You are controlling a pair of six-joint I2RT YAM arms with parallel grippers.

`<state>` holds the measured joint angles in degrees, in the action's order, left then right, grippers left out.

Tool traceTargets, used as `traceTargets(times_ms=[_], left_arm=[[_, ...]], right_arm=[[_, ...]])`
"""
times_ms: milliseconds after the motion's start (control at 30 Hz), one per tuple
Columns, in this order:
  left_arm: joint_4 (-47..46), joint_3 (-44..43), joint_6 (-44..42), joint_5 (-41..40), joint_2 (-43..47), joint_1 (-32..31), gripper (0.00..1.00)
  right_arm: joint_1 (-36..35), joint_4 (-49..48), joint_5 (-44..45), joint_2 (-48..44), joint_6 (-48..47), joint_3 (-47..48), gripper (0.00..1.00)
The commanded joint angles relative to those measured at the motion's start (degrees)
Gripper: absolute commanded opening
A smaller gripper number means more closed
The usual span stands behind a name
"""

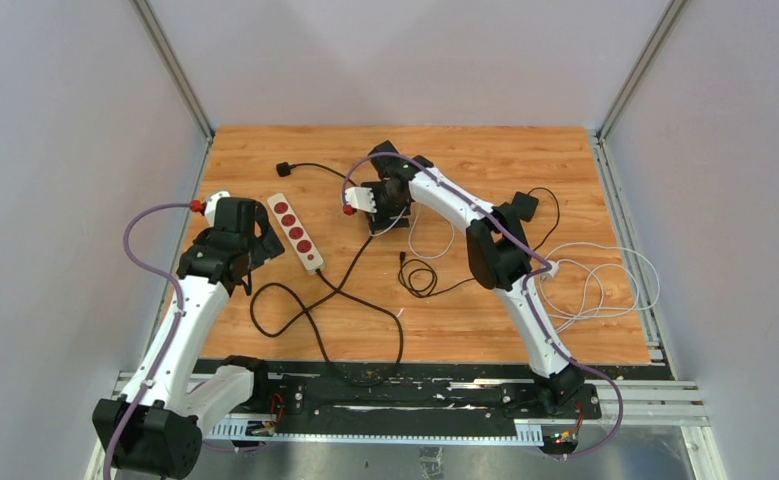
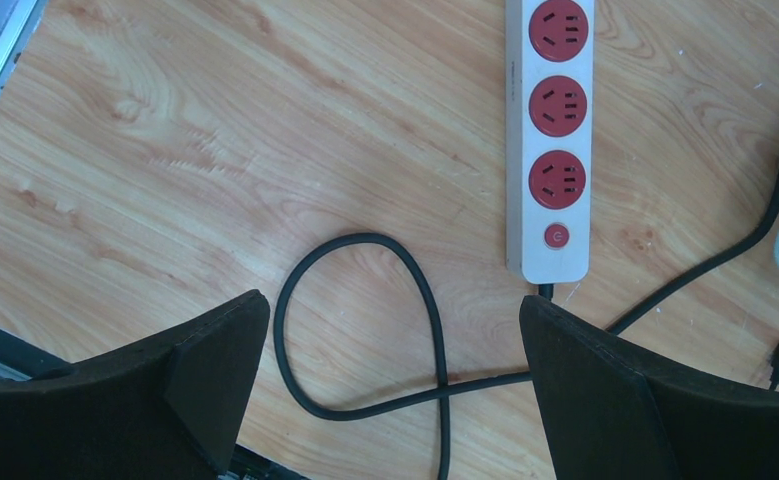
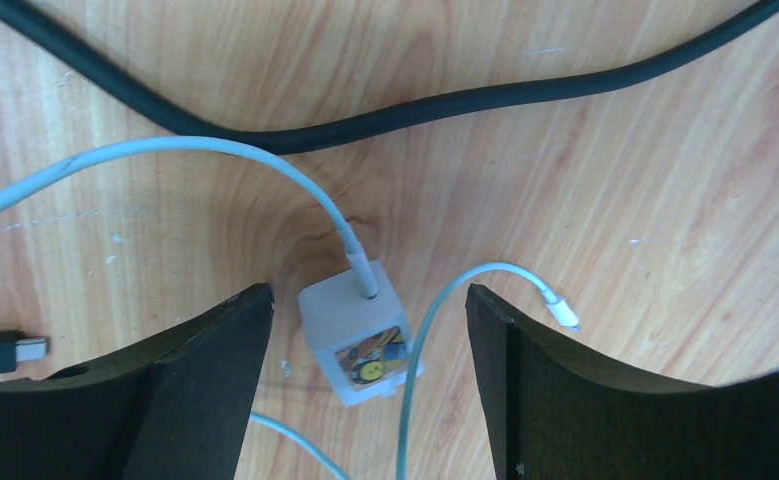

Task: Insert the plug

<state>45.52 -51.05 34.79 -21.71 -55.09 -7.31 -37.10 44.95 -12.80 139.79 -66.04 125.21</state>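
- The right gripper (image 3: 367,300) stands partly open, one finger on each side of the white charger plug (image 3: 350,330). The left finger is just beside it, the right finger clearly apart, and neither touches it.
- The white charger plug rests on the tabletop (image 3: 615,180) near the middle, toward the far edge. A white cable (image 3: 165,150) is plugged into its top face.
- A black cord (image 3: 365,125) runs across the wood beyond the plug.
- The left gripper (image 2: 393,320) is spread wide and holds nothing, above a loop of black cord.
- The power strip (image 2: 550,130) lies toward the left edge of the tabletop. Its switch end is nearest the left gripper and its red sockets are vacant.
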Motion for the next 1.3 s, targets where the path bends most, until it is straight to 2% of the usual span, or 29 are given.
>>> traceTargets(times_ms=[0, 200, 500, 600, 733, 833, 933, 1067, 1167, 1267], left_arm=[[-0.4, 0.1, -0.8, 1.2, -0.7, 0.2, 1.0], [-0.4, -0.1, -0.8, 1.4, -1.6, 0.2, 1.0], [-0.5, -0.4, -1.1, 1.9, -3.2, 0.2, 1.0], [-0.5, -0.6, -1.6, 3.0, -3.7, 0.2, 1.0], [-0.7, -0.8, -2.3, 4.3, -3.7, 0.2, 1.0], [-1.6, -0.7, -3.5, 7.0, -3.4, 0.2, 1.0], [-4.1, -0.5, -5.7, 13.4, -2.5, 0.2, 1.0], [-11.5, -0.6, -8.8, 27.9, 0.1, 0.2, 1.0], [-22.7, 0.4, -9.1, 41.4, 2.5, 0.0, 1.0], [-34.8, 2.1, -9.8, 52.9, 3.9, -1.1, 1.0]], right_arm=[[1.6, -0.3, -0.4, 2.3, -0.1, 1.6, 0.75], [2.9, 2.9, -0.7, 1.4, -0.8, 1.3, 0.74], [3.3, 4.2, -4.9, 2.3, -0.2, 1.1, 0.66], [3.3, 5.2, -6.4, 2.5, 0.2, 1.4, 0.54], [3.6, 6.5, -10.4, 1.9, 0.8, 1.2, 0.29], [3.8, 6.6, -14.3, 0.7, 0.9, 0.1, 0.18], [3.8, 6.8, -16.9, -1.3, 2.8, 0.1, 0.07], [4.0, 6.6, -23.8, -8.3, 9.1, -2.0, 0.01], [5.0, 4.5, -33.4, -15.2, 17.8, -6.2, 0.0], [6.7, 1.8, -47.4, -21.7, 26.1, -12.3, 0.0]])
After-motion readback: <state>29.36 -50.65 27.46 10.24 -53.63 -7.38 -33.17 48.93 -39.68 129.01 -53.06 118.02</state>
